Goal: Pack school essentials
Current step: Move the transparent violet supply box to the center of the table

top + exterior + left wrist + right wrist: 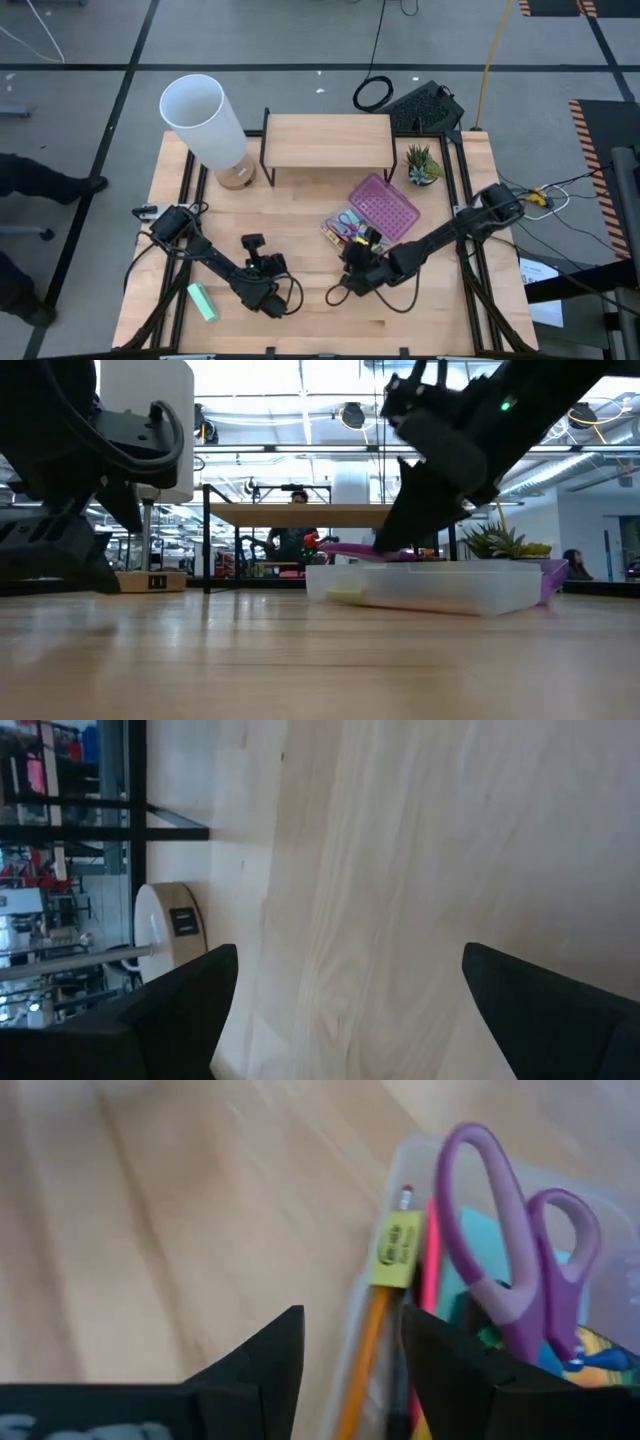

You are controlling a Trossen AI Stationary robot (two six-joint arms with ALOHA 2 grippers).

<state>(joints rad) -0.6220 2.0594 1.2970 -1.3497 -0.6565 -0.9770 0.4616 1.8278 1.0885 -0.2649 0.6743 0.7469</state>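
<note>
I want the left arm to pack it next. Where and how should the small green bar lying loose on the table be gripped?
Grip the green bar across its narrow width near the middle, coming straight down from above. It lies flat and alone on the table, so both long sides are free for the fingers. Its long axis is slanted, so the open left gripper would probably need to turn to match.
</note>
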